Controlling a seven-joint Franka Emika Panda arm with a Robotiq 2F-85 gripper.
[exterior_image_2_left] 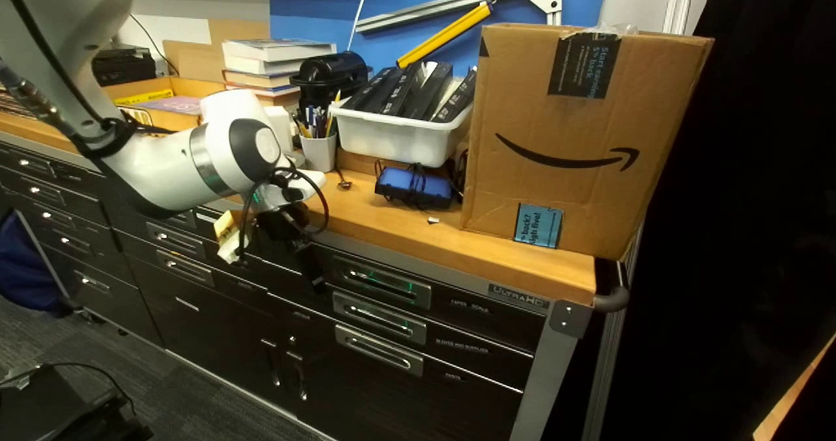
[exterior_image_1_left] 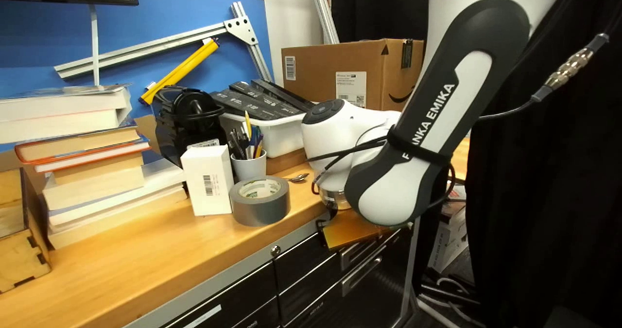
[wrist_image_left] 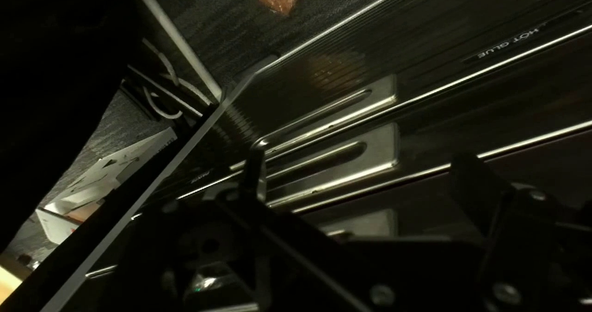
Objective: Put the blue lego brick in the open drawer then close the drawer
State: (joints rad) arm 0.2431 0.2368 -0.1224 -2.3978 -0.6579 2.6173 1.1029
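The blue lego brick does not show in any view. The drawer (exterior_image_2_left: 450, 304) is the topmost dark front of the stack below the wooden worktop. It looks shut, flush with the fronts below it in an exterior view. Its pale handle strip shows partly in the wrist view (wrist_image_left: 370, 224), with the rest hidden by the gripper body. My gripper (wrist_image_left: 360, 168) is open, its two dark fingers wide apart with nothing between them. It hangs in front of the drawer stack, by the left end of the top handle in an exterior view (exterior_image_2_left: 312, 276). The arm hides it in an exterior view.
On the worktop (exterior_image_1_left: 160, 274) stand a grey tape roll (exterior_image_1_left: 260, 206), a white box (exterior_image_1_left: 209, 180), a pen cup (exterior_image_1_left: 249, 165) and stacked books (exterior_image_1_left: 97, 172). A large cardboard box (exterior_image_2_left: 581, 121) and a blue cable-wrapped device (exterior_image_2_left: 411, 183) stand near the back.
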